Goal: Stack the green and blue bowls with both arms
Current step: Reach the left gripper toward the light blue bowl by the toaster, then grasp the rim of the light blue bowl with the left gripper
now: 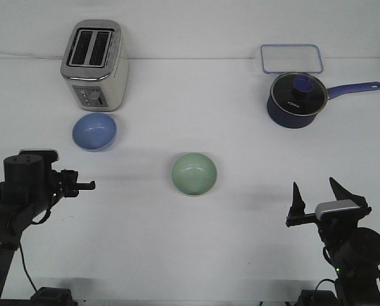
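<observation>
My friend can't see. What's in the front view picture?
A green bowl and a blue bowl sit apart on a white table, both untouched. A toaster and lidded saucepan stand behind; two robot arms wait nearby.

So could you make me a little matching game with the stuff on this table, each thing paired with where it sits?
Things:
1. blue bowl
2. green bowl
3. saucepan
4. clear container

Places:
A. middle of the table
B. just behind the saucepan, at the far edge
C. right in front of the toaster
D. far right, handle pointing right

Pairs: 1-C, 2-A, 3-D, 4-B
</observation>
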